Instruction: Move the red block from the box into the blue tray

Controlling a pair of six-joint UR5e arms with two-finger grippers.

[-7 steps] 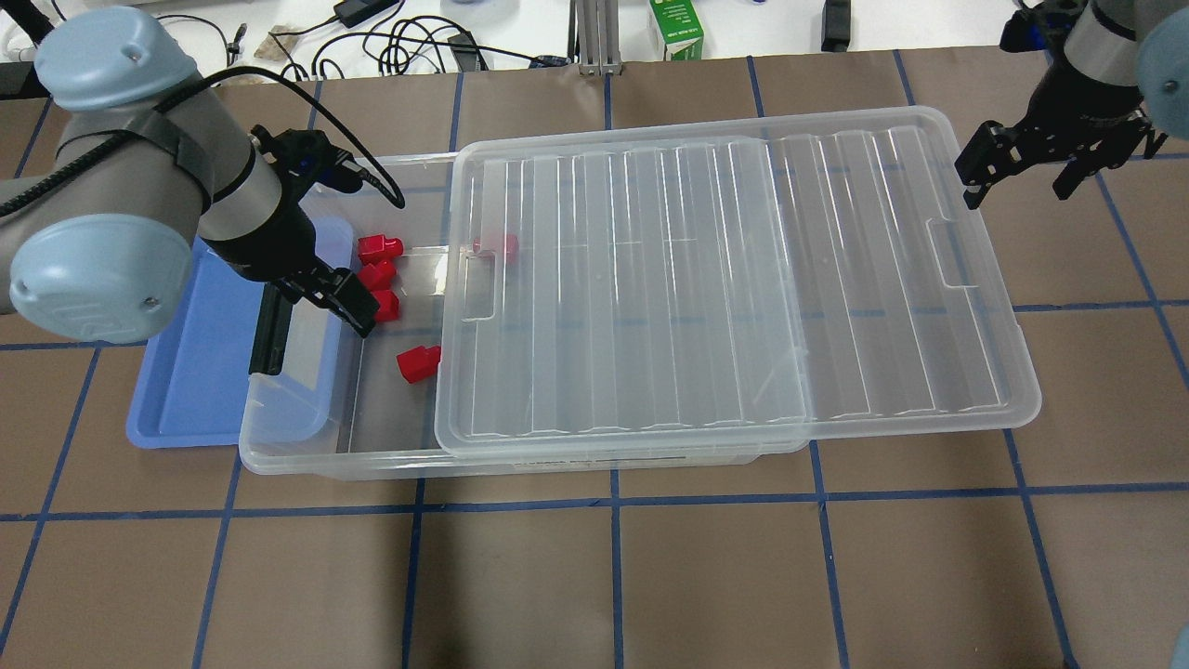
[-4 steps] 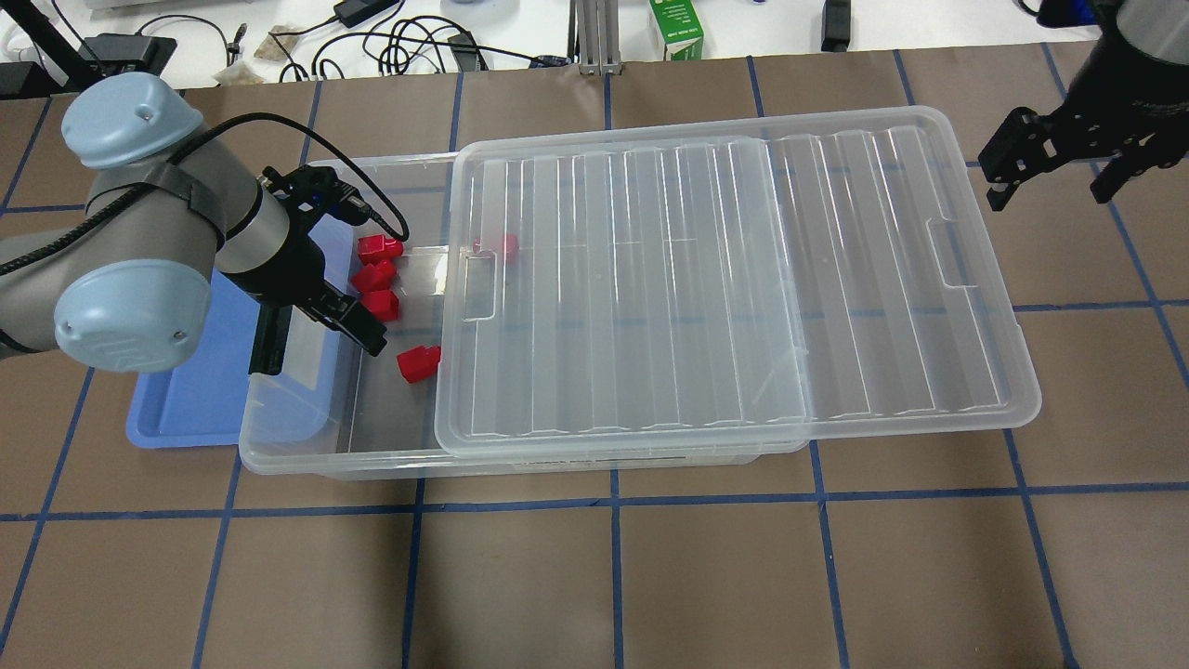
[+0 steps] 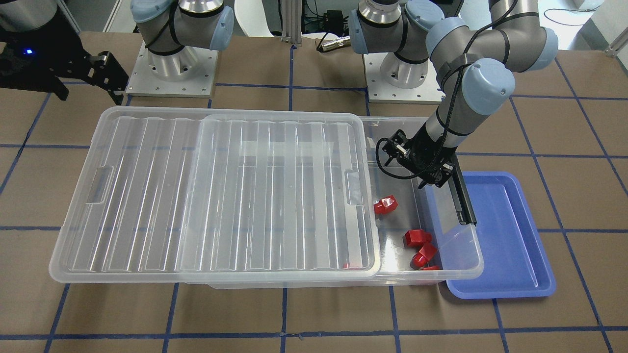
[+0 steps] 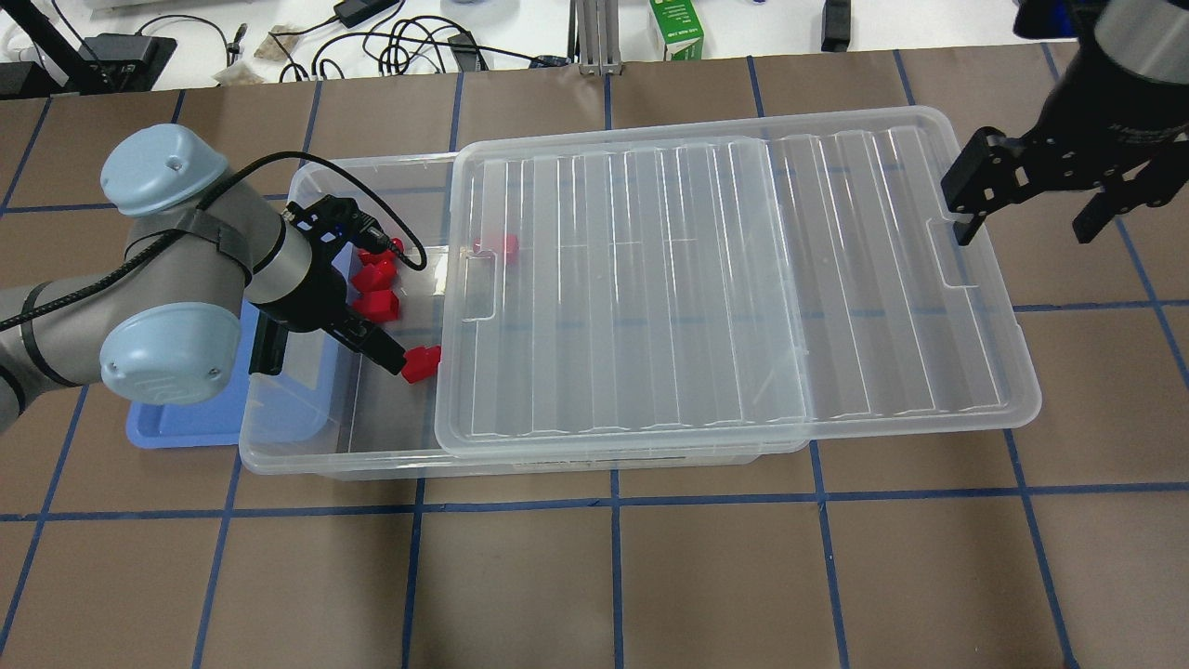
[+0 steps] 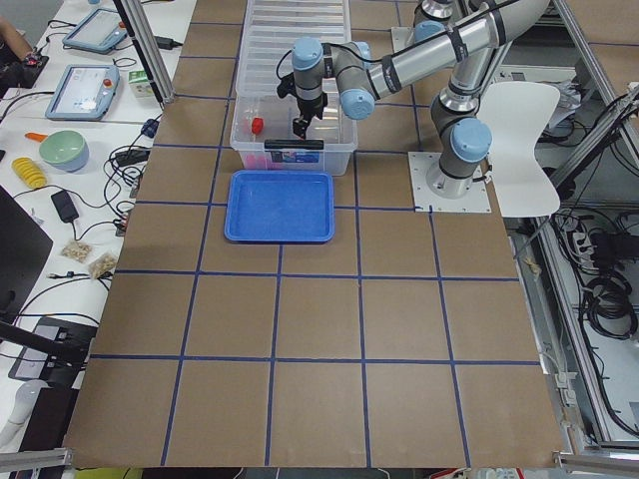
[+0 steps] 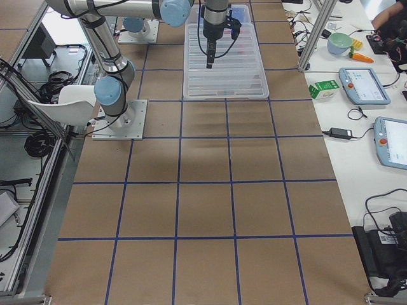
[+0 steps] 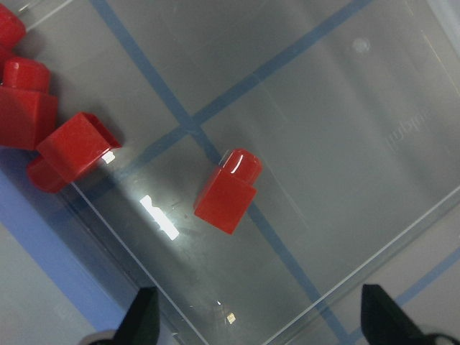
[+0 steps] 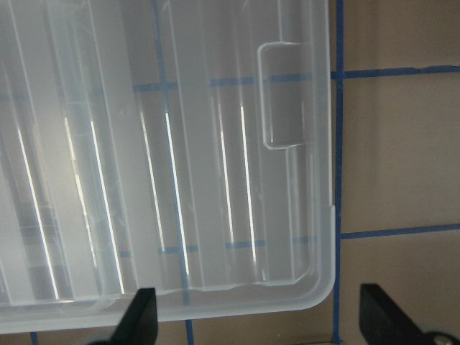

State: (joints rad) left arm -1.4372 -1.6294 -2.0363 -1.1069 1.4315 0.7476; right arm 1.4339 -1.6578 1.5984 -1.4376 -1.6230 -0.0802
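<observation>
Left wrist-mounted: your left gripper (image 7: pixel 262 320) hangs spread near the lone red block (image 7: pixel 226 190) in the box (image 4: pixel 307 460) | step: approach | next: centre over it, descend, pinch.

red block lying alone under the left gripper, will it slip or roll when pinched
Likely slippery: the red block looks glossy, with a bright highlight. Probably won't roll; only its stub is round, its body flat-sided. Small and plastic-looking, so probably light.
</observation>
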